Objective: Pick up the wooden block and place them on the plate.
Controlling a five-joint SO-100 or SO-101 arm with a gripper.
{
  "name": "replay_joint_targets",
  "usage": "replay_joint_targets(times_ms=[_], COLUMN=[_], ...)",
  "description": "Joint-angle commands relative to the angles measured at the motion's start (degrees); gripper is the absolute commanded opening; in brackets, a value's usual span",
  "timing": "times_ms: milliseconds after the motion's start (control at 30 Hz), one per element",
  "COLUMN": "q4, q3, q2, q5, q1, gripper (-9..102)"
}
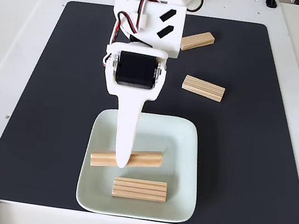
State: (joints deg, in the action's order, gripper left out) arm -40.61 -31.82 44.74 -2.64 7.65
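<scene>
- One wooden block on the plate (188, 151), another held above it: front block (139, 189) lying flat, rear block (148, 160) slightly tilted
- End effector (122, 161) over the rear block, holding it; finger opening cannot be determined
- Two further blocks (203, 88) (198, 41) on the black mat (259, 134), beyond the plate, well apart from it

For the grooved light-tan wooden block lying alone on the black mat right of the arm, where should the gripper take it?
Grip the grooved light-tan wooden block at mid-length, across its narrow width, coming straight down from above. It lies flat on the black mat, nearly horizontal in the fixed view, both long sides free.
</scene>
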Motion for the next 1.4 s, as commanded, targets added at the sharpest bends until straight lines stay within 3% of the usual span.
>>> replay_joint_targets(times_ms=[0,1367], q4=[0.4,0.2], q3=[6.4,-2.3], q2=[-1.1,-3.0], q5=[0.5,2.9], q1=[-0.2,1.1], gripper=[0,0])
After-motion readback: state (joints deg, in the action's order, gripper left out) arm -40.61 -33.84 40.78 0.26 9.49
